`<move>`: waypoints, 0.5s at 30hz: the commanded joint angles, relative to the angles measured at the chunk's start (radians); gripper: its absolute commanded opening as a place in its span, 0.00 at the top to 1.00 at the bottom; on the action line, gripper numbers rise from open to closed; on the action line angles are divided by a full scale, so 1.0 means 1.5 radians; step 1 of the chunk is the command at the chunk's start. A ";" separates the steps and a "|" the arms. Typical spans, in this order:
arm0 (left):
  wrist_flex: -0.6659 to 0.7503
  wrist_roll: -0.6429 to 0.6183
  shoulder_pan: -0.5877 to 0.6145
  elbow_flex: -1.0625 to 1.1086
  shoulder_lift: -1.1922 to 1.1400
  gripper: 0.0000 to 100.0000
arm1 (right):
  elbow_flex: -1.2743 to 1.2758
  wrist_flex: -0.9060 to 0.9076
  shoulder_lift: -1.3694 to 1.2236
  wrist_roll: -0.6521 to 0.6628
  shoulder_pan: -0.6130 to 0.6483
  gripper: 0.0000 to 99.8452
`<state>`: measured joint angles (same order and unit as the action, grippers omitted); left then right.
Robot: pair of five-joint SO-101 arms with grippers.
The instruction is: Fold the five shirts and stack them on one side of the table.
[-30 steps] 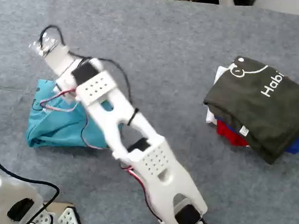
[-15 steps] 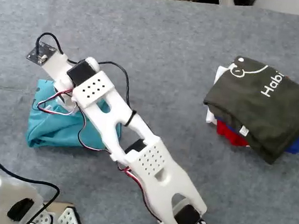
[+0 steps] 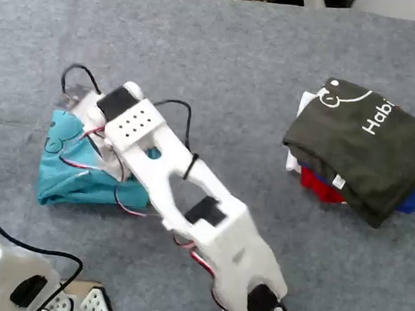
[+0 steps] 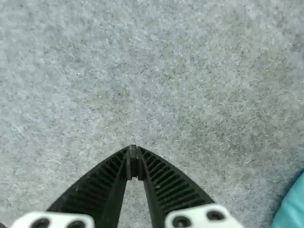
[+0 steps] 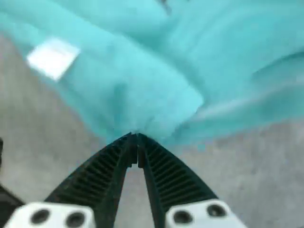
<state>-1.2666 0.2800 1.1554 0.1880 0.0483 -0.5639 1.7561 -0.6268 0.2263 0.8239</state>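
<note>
R end effector [image 3: 73,100] pulled back, over teal shirt [image 3: 77,180].

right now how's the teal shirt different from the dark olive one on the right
The teal fabric shirt lies alone on the grey table, rumpled into an uneven wedge; the dark olive shirt with white print is a neat folded rectangle topping a pile of shirts. The right tool sits shut at the teal shirt's edge; nothing touches the olive shirt's top. Both rest on the same table.

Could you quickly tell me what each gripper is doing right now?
Left gripper: closed, empty, over the table.
Right gripper: closed, empty, over the edge of the teal shirt.
</note>
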 commanded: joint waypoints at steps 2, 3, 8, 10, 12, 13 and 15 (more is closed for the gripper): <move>0.009 0.005 -0.003 -0.012 0.014 0.97 | 0.267 0.003 0.182 0.016 -0.015 0.99; 0.009 0.005 -0.003 -0.012 0.014 0.97 | 0.297 0.003 0.209 0.033 -0.020 0.99; 0.008 0.005 -0.007 -0.012 0.014 0.97 | 0.256 -0.040 0.297 0.073 -0.040 0.99; 0.006 0.005 -0.008 -0.012 0.014 0.97 | 0.196 -0.085 0.285 0.073 -0.037 0.99; 0.006 0.005 -0.009 -0.012 0.014 0.97 | 0.138 -0.129 0.248 0.073 -0.031 0.99; 0.006 0.005 -0.009 -0.012 0.014 0.97 | 0.111 -0.149 0.222 0.073 -0.031 0.99; 0.004 0.005 -0.008 -0.011 0.014 0.97 | 0.060 -0.188 0.162 0.063 -0.030 0.99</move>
<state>-1.2666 0.2800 1.1554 0.1880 0.0483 -0.3445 1.5520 -0.3138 0.3291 0.7810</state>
